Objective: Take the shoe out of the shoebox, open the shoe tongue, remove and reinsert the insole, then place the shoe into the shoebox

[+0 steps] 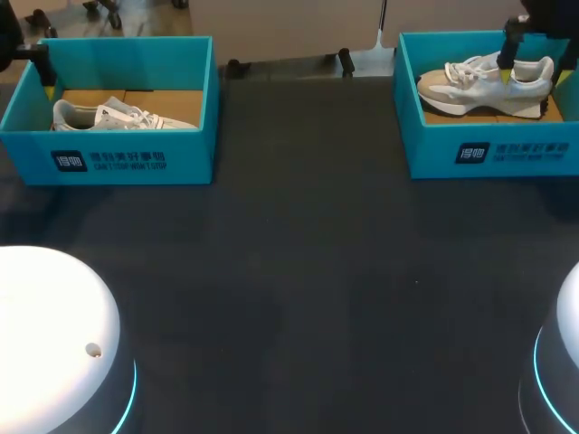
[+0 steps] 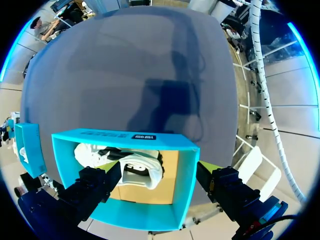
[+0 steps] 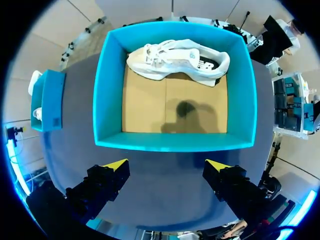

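Left gripper (image 2: 160,166), jaws spread, over left shoebox (image 2: 182,185) wall; shoe (image 2: 142,167) just ahead, long axis across jaw gap. Right gripper (image 3: 166,164), also spread, above right shoebox (image 3: 170,141).

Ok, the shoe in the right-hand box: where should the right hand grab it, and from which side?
Likely the heel collar, from above. The shoe stands upright at the back of the shoebox, opening upward, so one finger can drop inside and one behind the heel. The walls block a sideways approach by the open right hand.
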`<control>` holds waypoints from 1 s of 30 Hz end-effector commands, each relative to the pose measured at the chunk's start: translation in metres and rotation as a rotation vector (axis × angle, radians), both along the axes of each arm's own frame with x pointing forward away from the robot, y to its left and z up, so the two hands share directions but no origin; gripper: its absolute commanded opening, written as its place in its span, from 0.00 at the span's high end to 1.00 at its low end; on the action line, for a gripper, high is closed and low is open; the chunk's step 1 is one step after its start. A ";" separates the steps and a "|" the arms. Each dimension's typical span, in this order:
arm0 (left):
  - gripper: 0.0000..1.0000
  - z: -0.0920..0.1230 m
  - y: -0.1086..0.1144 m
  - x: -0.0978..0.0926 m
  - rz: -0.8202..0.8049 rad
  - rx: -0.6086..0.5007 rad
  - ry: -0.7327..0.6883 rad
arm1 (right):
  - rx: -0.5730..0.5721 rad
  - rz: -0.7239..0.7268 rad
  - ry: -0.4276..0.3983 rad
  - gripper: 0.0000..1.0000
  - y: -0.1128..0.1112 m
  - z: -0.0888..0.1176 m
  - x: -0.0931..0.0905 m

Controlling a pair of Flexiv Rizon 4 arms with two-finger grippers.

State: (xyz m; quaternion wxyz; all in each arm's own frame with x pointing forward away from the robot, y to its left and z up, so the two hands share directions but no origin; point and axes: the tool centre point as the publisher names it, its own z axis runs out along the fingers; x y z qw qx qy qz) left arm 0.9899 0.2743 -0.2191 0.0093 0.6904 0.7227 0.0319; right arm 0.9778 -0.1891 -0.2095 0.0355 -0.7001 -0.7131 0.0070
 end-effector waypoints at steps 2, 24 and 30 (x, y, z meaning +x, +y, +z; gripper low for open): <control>0.00 0.000 0.000 -0.002 -0.001 0.002 -0.003 | -0.022 -0.010 0.000 0.00 -0.008 -0.001 0.036; 0.00 0.000 0.000 -0.002 -0.001 0.002 -0.003 | -0.106 0.011 0.000 0.00 -0.055 -0.026 0.128; 0.00 0.000 0.000 -0.002 -0.001 0.002 -0.003 | -0.103 0.015 -0.015 0.00 -0.059 -0.029 0.130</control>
